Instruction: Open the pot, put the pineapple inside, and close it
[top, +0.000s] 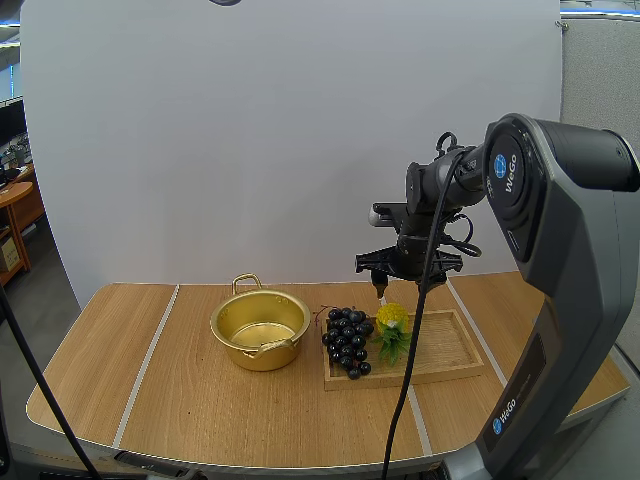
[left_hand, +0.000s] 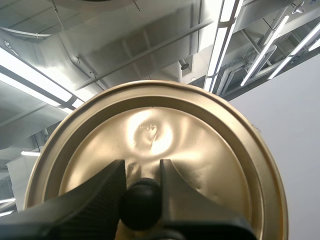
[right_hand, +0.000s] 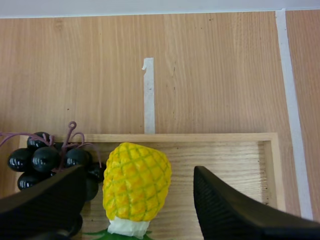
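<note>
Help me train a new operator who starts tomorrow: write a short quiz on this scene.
1. True or false: the pot stands open, with no lid on it.
2. What is the left claw shut on? A) the lid, by its black knob. B) a pack of wet wipes. C) nothing.
3. Fill in: the open right claw hangs over the ___, which lies in the wooden tray beside the grapes.
Key: 1 true; 2 A; 3 pineapple.
</note>
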